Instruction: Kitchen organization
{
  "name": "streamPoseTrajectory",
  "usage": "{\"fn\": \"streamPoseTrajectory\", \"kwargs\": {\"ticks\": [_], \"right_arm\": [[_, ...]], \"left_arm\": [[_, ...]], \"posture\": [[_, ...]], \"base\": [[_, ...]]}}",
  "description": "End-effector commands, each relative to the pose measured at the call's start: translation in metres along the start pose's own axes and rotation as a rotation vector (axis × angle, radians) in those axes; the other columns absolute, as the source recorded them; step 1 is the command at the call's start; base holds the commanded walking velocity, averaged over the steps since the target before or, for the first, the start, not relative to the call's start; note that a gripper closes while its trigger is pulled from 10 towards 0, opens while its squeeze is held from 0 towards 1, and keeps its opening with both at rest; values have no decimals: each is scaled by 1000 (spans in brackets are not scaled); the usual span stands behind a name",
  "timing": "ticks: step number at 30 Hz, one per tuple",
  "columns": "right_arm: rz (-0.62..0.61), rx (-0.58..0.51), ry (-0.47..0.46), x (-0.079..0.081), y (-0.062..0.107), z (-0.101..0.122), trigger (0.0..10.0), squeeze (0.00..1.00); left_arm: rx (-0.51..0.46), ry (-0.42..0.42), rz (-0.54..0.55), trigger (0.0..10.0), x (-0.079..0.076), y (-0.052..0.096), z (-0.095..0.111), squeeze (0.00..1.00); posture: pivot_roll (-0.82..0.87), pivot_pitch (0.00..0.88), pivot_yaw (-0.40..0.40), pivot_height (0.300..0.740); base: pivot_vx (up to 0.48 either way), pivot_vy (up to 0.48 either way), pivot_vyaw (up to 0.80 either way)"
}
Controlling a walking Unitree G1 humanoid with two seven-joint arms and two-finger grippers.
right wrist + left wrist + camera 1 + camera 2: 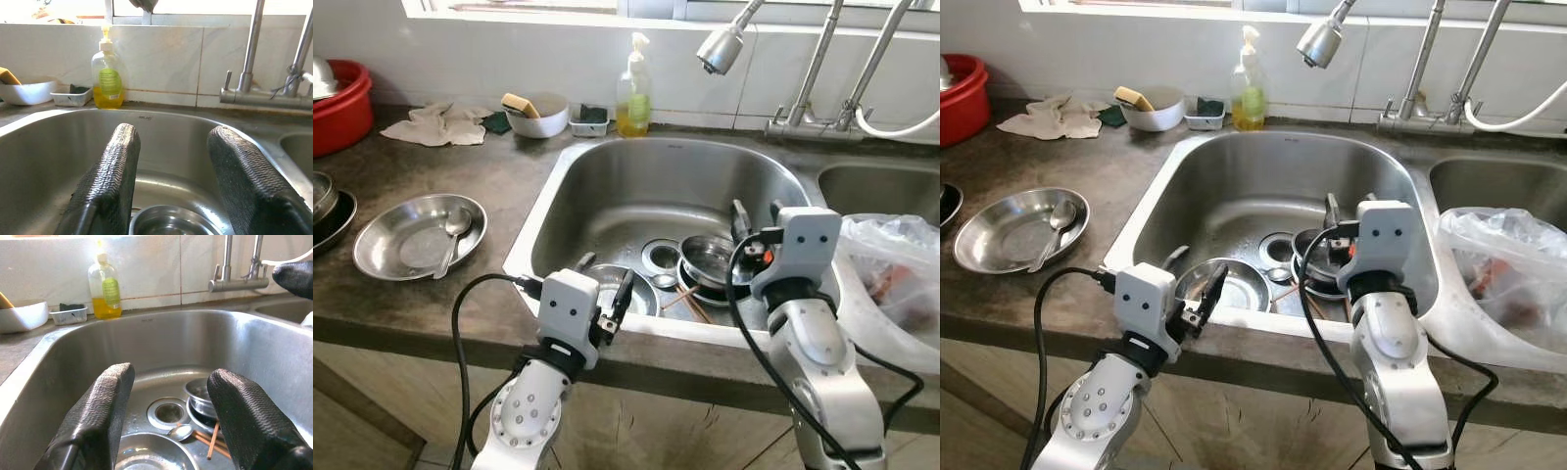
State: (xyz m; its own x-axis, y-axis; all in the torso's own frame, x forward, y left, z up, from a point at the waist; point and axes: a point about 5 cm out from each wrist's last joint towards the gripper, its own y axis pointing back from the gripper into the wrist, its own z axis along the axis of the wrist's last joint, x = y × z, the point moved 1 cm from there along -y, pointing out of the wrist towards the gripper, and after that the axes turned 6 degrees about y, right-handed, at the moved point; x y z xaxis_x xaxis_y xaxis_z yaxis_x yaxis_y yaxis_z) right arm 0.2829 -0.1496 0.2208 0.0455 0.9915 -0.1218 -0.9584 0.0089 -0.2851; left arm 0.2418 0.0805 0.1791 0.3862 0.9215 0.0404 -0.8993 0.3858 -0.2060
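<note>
Stainless steel bowls [710,259] lie in the steel sink [607,166] beside wooden chopsticks [690,302]. Left pincer [168,423]: open, empty, above them. Right pincer [171,181]: open, empty. Yellow soap bottle [107,78]: green label unreadable.

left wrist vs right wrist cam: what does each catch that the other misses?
Left wrist alone: the sink drain, chopsticks, a spoon, and the near steel bowl under the left gripper.
Right wrist alone: the window ledge above the tiles, past the right gripper.
Both: soap bottle, white bowl, small tray, faucet, open fingers.
</note>
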Motion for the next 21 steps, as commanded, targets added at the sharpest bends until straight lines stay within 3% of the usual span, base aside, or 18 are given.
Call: {"fn": "streamPoseTrajectory", "kwargs": {"ticks": [1, 6, 10, 15, 21], "right_arm": [[-13, -35, 5, 0, 3, 8, 10000, 0], [-7, -37, 11, 3, 5, 8, 10000, 0], [15, -39, 12, 8, 7, 8, 10000, 0], [15, -39, 9, 9, 6, 9, 10000, 0], [10, -44, 3, 8, 4, 10, 10000, 0]], "left_arm": [[17, 13, -6, 10000, -3, 1, -5, 0], [18, 17, -10, 10000, -4, 2, -5, 0], [18, 23, -13, 10000, -4, 2, -5, 0], [21, 33, -19, 10000, -5, 2, -5, 0], [13, 20, -17, 10000, -5, 1, -4, 0]], "posture": [[153, 67, -38, 740], [154, 68, -37, 740], [154, 67, -38, 740], [153, 64, -37, 740], [154, 61, -38, 740]], "base": [[0, 0, 0], [0, 0, 0], [0, 68, 800], [0, 457, 800], [0, 0, 800]]}}
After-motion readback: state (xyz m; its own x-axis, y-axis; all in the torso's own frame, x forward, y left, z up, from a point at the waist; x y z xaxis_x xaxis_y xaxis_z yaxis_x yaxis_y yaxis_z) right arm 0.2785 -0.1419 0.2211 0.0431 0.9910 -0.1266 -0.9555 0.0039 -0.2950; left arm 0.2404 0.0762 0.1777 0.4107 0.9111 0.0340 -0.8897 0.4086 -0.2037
